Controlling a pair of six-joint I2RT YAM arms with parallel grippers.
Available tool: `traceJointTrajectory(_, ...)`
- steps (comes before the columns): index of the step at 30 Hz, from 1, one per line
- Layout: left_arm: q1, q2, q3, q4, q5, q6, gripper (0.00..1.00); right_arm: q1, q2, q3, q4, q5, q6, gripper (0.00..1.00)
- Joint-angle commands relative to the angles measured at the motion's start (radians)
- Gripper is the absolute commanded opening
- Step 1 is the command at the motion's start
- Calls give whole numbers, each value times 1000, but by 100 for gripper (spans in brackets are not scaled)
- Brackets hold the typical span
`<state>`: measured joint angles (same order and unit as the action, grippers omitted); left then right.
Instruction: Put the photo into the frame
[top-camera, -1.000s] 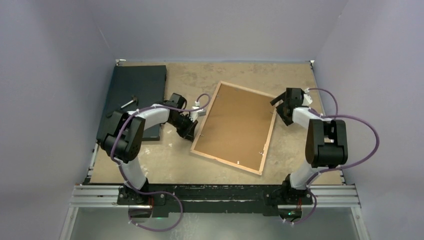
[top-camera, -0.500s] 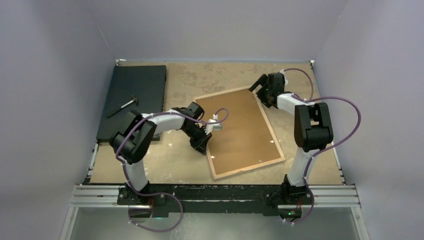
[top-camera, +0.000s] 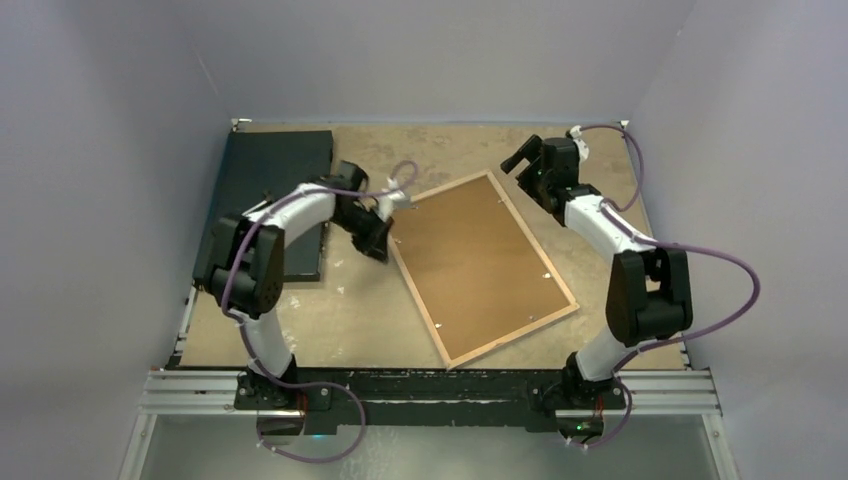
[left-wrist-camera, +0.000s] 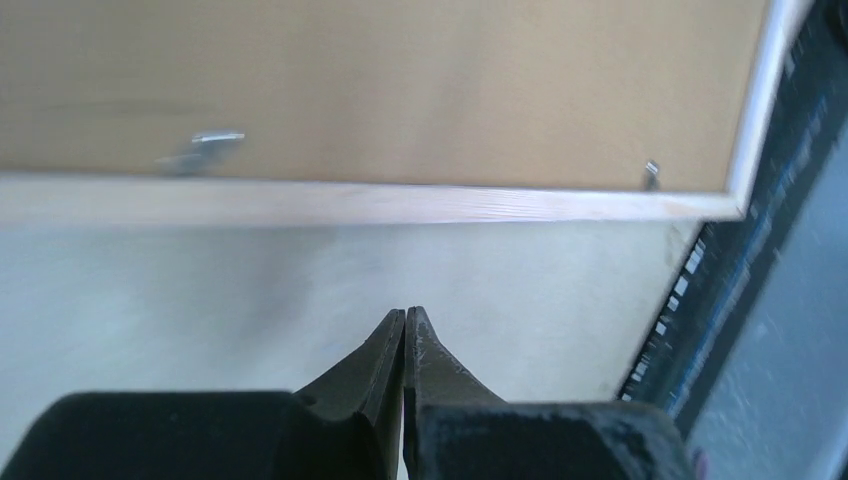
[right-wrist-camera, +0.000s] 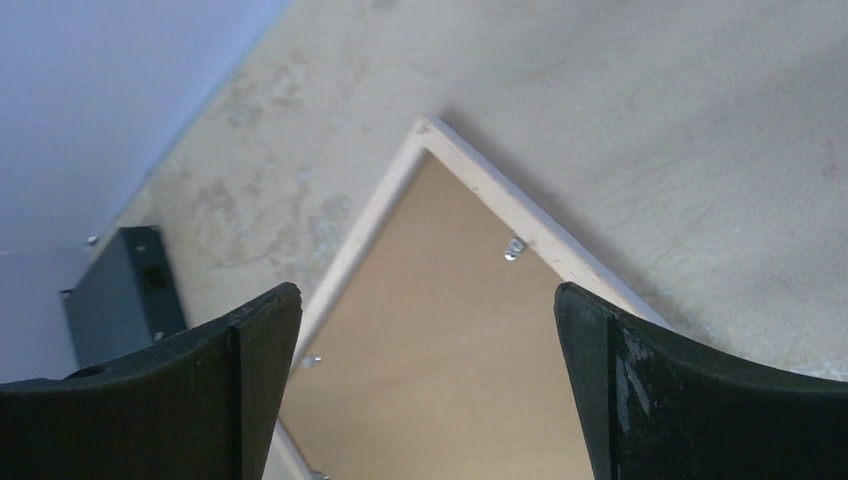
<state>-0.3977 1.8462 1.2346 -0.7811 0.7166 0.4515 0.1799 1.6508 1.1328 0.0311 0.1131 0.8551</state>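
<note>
The frame (top-camera: 417, 290) lies face down and askew on the table, with a brown backing panel (top-camera: 482, 265) inside its light wooden rails. The photo is hidden. My left gripper (top-camera: 382, 250) is shut and empty, just off the frame's far-left corner. In the left wrist view its tips (left-wrist-camera: 404, 315) point at the frame's rail (left-wrist-camera: 400, 203) across a strip of bare table, not touching it. My right gripper (top-camera: 525, 170) hangs open above the frame's far corner. The right wrist view shows that corner (right-wrist-camera: 428, 130) and the panel (right-wrist-camera: 440, 340) between the spread fingers (right-wrist-camera: 265, 320).
A flat black board (top-camera: 270, 175) lies at the far left, partly under my left arm. Small metal tabs (left-wrist-camera: 215, 138) stick up along the frame's inner edge. Grey walls close in on three sides. A dark mounting rail (top-camera: 430, 385) runs along the near edge.
The frame has swung counterclockwise nearly on the spot. My left gripper pushed in along its left side, then drew back toward the far left. My right gripper moved farther back.
</note>
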Motion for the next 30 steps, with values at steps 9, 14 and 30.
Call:
traceJointTrajectory(9, 234, 168, 312, 152, -168, -267, 0, 254, 25, 36, 131, -179, -121, 96)
traceJointTrajectory(14, 230, 259, 370, 173, -167, -334, 0, 321, 91, 25, 234, -313, -184, 94)
traceJointTrajectory(30, 194, 258, 296, 183, -206, -349, 0, 429, 350, 165, 329, -581, -356, 89)
